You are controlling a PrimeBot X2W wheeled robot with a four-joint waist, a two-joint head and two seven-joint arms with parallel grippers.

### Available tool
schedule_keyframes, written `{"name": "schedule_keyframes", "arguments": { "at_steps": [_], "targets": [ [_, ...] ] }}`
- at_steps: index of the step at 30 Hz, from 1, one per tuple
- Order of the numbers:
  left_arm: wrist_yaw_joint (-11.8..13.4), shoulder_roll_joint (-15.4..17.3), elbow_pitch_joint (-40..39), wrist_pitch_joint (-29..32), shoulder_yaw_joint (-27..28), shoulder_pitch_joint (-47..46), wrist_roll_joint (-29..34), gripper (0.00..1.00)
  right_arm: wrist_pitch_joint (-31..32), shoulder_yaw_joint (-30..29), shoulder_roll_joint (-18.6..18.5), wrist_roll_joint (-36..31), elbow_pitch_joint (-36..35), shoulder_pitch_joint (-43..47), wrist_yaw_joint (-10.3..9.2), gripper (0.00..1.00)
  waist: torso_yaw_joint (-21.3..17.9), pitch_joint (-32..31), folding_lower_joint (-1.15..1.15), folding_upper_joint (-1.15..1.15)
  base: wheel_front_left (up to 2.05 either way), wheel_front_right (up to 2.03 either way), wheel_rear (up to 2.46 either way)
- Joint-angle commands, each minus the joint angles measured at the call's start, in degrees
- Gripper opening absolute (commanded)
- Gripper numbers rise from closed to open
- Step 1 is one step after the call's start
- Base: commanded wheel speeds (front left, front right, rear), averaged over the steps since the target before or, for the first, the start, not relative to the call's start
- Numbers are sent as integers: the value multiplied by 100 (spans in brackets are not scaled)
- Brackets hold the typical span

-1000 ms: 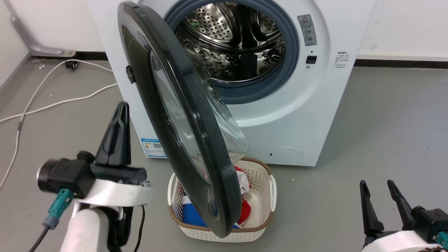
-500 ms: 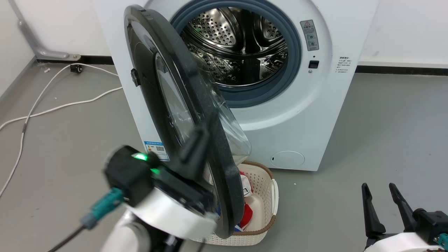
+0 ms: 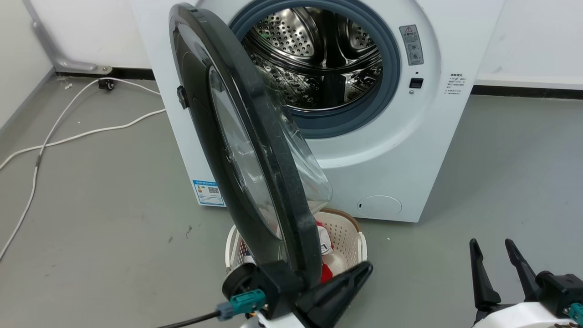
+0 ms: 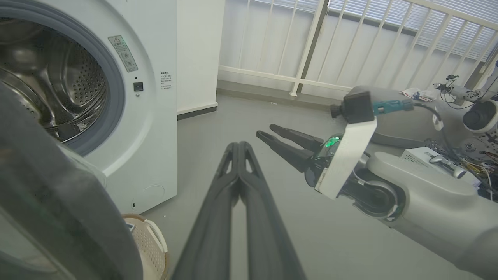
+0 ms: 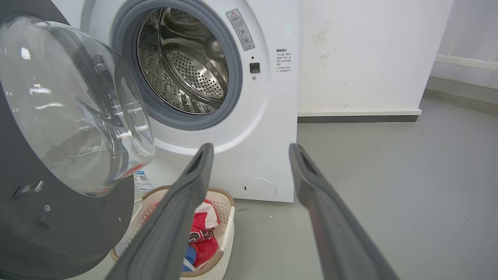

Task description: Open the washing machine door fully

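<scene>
The washing machine door (image 3: 262,132), a glossy black disc with a bulging clear glass bowl, stands swung out roughly square to the white washer (image 3: 387,168), edge-on to the head view, leaving the steel drum (image 3: 319,54) exposed. My left gripper (image 3: 366,269) is shut with nothing in it, low at the door's bottom rim, its fingers pointing right past the inner, glass side. Whether it touches the door I cannot tell. In the left wrist view the shut left gripper (image 4: 238,146) lies beside the dark door (image 4: 58,202). My right gripper (image 3: 492,246) (image 5: 251,147) is open and empty, well right of the door (image 5: 78,105).
A cream laundry basket (image 3: 353,234) (image 5: 223,204) with red and white clothes sits on the floor under the door. A white cable (image 3: 68,136) runs over the grey floor at the left. The left wrist view catches the right gripper (image 4: 266,131) and equipment clutter (image 4: 447,159) behind.
My left gripper has swung from the door's outer left side down and across to its bottom rim, now pointing right. The head camera has shifted slightly. The door angle and right gripper look unchanged.
</scene>
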Motion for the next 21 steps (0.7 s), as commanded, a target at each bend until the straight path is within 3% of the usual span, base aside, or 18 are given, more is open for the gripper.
{"name": "schedule_keyframes", "arguments": {
  "at_steps": [1,7,11,21],
  "targets": [
    [4,19,114,1,-45,63,16,0,-4,5,14,9,-12,-22,-1,100,1,12,0,0,0,0,0],
    [91,-125,907,-291,-31,18,118,0,15,46,14,41,1,-81,-1,100,-31,72,0,0,0,0,0],
    [71,-418,1710,-594,55,-312,45,0,18,62,14,38,18,-115,-1,100,-79,150,0,0,0,0,0],
    [196,-620,2523,-959,175,-706,155,0,7,89,14,80,86,-136,-1,100,-159,230,0,0,0,0,0]
  ]
}}
